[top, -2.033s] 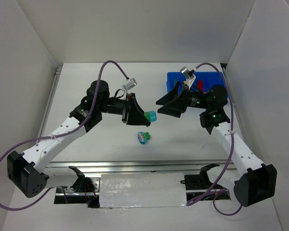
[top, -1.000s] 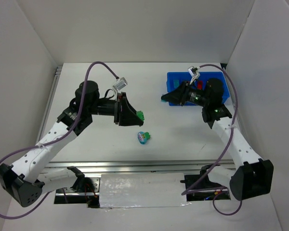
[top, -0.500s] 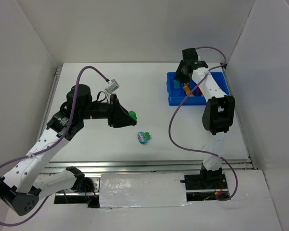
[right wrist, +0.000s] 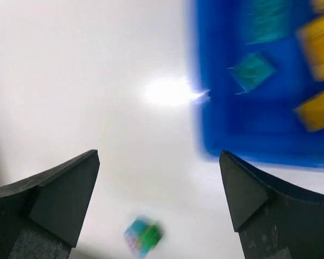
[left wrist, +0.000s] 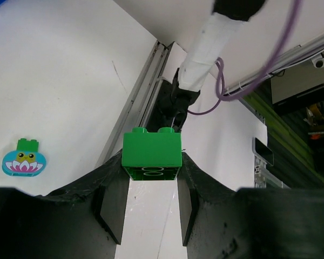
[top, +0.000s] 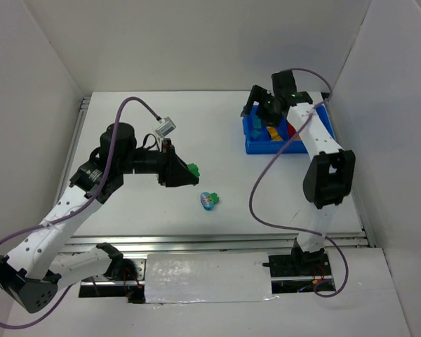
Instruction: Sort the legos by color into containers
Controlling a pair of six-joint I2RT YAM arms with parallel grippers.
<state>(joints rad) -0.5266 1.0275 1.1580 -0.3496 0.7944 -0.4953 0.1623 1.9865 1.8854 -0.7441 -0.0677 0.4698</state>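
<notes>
My left gripper (top: 190, 170) is shut on a green brick (top: 193, 168) and holds it above the table left of centre; in the left wrist view the brick (left wrist: 152, 156) sits between the fingertips. A cyan and green brick with a flower print (top: 209, 200) lies on the table, and also shows in the left wrist view (left wrist: 24, 160) and, blurred, the right wrist view (right wrist: 143, 236). The blue tray (top: 250, 146) stands at the back right holding yellow (right wrist: 316, 110), teal (right wrist: 252, 70) and red (top: 292, 126) bricks. My right gripper (right wrist: 159, 156) is open and empty, raised over the tray's left edge (right wrist: 205, 135).
White walls close in the table on the left, back and right. A metal rail (top: 196, 240) runs along the near edge. The right arm (top: 323, 147) stands nearly upright beside the tray, its purple cable (top: 256, 189) hanging over the table.
My left gripper drew back to the left with the green brick, then held still. My right arm came down from a higher reach, and its gripper swung out over the tray's left edge.
</notes>
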